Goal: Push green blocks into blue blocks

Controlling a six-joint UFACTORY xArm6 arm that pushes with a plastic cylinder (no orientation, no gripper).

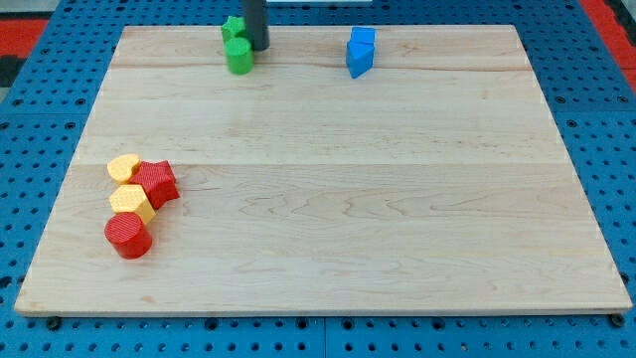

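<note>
Tip [258, 47] touching green blocks' [238, 47] right side

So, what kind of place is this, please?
Probably a robotics lab bench, not a home or workshop. A pale wooden board lies on a blue perforated base, small coloured blocks sit on it, and my tip rests beside the green blocks, near the view's top.

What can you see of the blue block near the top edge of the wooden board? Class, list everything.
The blue plastic-looking block is one solid, bright colour with flat faces and an angular outline that narrows to a point at its lower end; its exact shape is hard to tell. It rests on the pale wooden board near the view's top edge, right of centre. Another blue block touches it; the green blocks and my tip sit apart, to its left.
</note>
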